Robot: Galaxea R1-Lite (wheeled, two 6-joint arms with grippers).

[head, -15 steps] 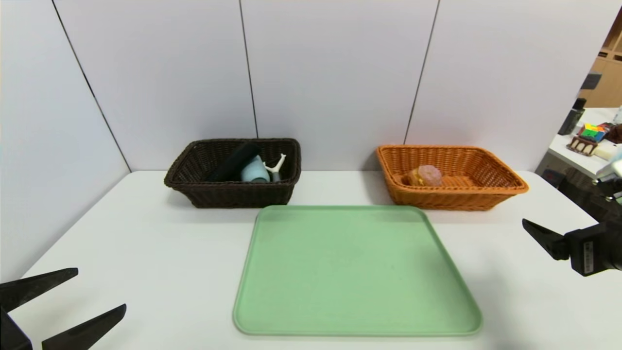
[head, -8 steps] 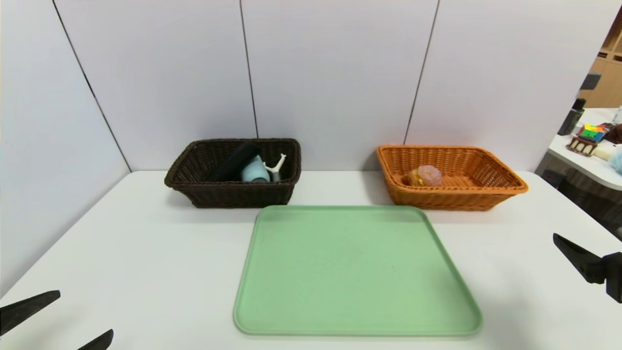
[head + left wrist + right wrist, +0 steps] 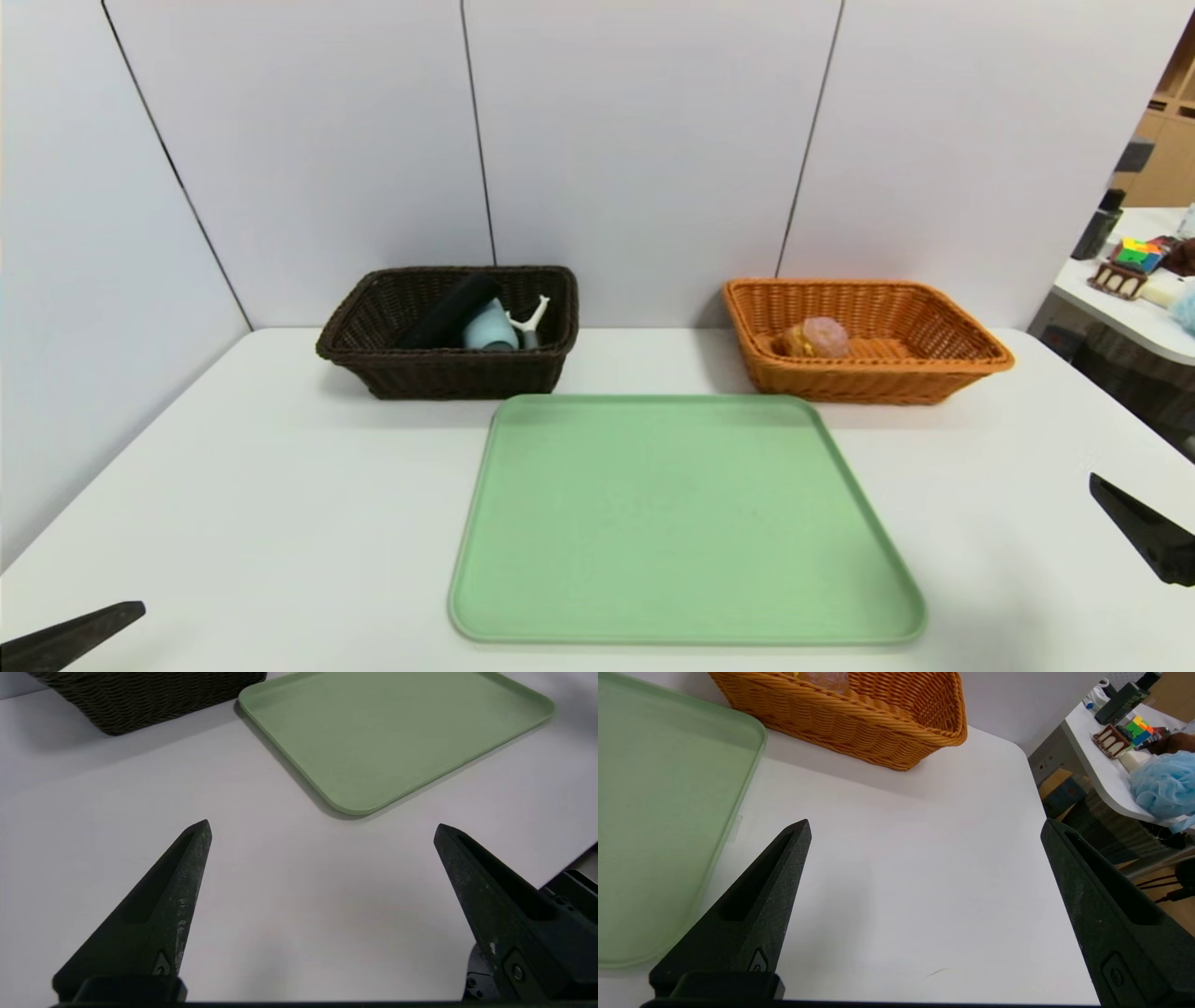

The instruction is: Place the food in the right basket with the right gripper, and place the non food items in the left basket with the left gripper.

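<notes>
While both end effectors (image 3: 322,828) (image 3: 924,826) gape wide, one bun (image 3: 818,337) lies in the orange basket (image 3: 943,373).

On my white worktop (image 3: 280,485) the flat green plastic tray (image 3: 681,523) lies bare. The dark brown wicker basket (image 3: 448,369) holds a blue-grey plastic cup (image 3: 489,329), black fabric pouch (image 3: 450,310) and white peeler (image 3: 532,317); the orange wicker basket (image 3: 868,378) holds the pinkish-brown bun (image 3: 818,337).
</notes>
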